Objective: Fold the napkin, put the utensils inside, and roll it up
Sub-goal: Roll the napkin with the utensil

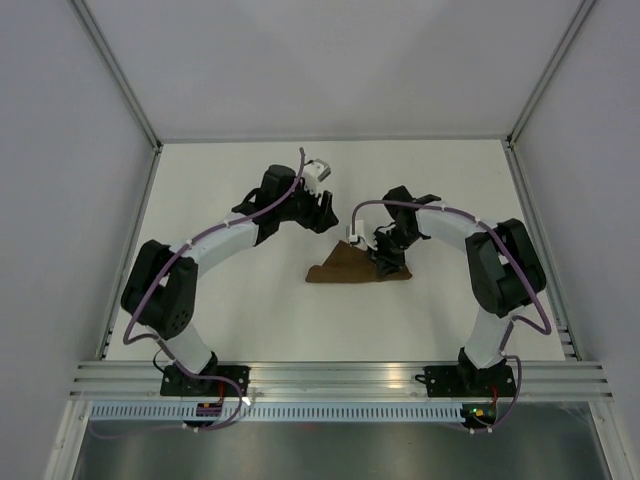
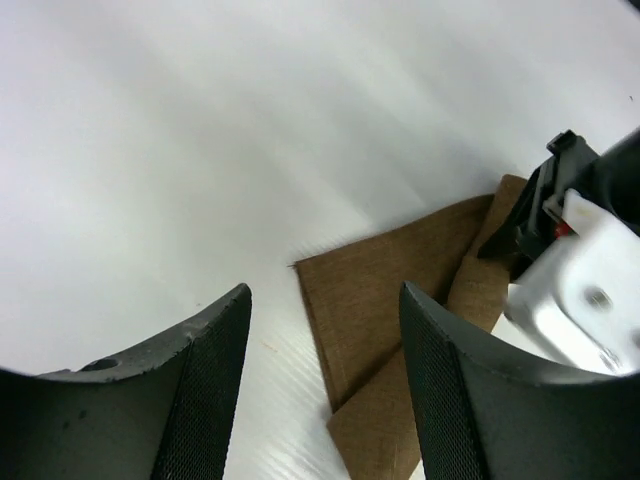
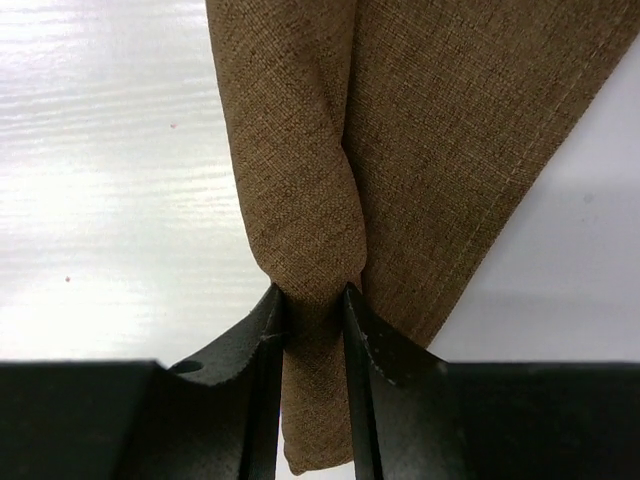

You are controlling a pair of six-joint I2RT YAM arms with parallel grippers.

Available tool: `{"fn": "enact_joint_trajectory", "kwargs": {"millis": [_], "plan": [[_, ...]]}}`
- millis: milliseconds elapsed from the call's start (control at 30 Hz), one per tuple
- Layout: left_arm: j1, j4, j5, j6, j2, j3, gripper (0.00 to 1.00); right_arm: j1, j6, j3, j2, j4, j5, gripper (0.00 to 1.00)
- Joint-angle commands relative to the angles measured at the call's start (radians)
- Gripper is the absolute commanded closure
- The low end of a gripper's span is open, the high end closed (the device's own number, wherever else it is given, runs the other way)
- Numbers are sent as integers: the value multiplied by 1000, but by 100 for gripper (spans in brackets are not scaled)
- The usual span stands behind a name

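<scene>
While your right gripper (image 3: pixel 312 300) was clenched on a bunched, rolled fold of the napkin (image 3: pixel 300 200), your left gripper (image 2: pixel 325 295) hung released above the table (image 1: pixel 230 200), nothing between its fingers and clear of the cloth. The napkin lay about midway between the table's left and right edges, a little nearer the near edge than the far one.

To roll well from there, you probably needed to hold that pinch firm and turn the fold over evenly. A grip on one end alone would likely twist the roll into a cone. Bringing the free left gripper down onto the cloth's left end would have steadied it and kept the layers from sliding apart.

From above you saw only the napkin's flattened dark outline, with the right arm covering its right end. The right wrist view showed what that hid: the tight bulge of cloth squeezed between the fingers, and a flat hemmed layer just beside it. The left wrist view showed the stacked fold edges at the left corner. None of the views showed the utensils, so you could not tell whether they sat inside.
</scene>
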Motion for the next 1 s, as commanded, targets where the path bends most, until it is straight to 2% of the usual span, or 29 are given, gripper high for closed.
{"fn": "enact_joint_trajectory", "kwargs": {"millis": [0,200,333,433,500,567,967], "plan": [[2,207,-180,-75,-148,-101,34,-65,-130,124,120,-331,-91,84],[-29,360,-255,-62,-296,-295,33,-101,-173,299,304,-468,-100,84],[-139,475,-341,67,-380,-436,32,-104,-166,365,383,-503,-102,84],[-208,503,-399,169,-391,-486,29,-105,-154,407,429,-511,-98,84],[-289,486,-480,229,-364,-489,28,-105,-137,436,455,-509,-97,84],[-351,477,-500,285,-330,-494,27,-107,-128,456,472,-511,-95,84],[-500,408,-571,489,-106,-400,25,-107,-80,508,524,-485,-77,84]]}}
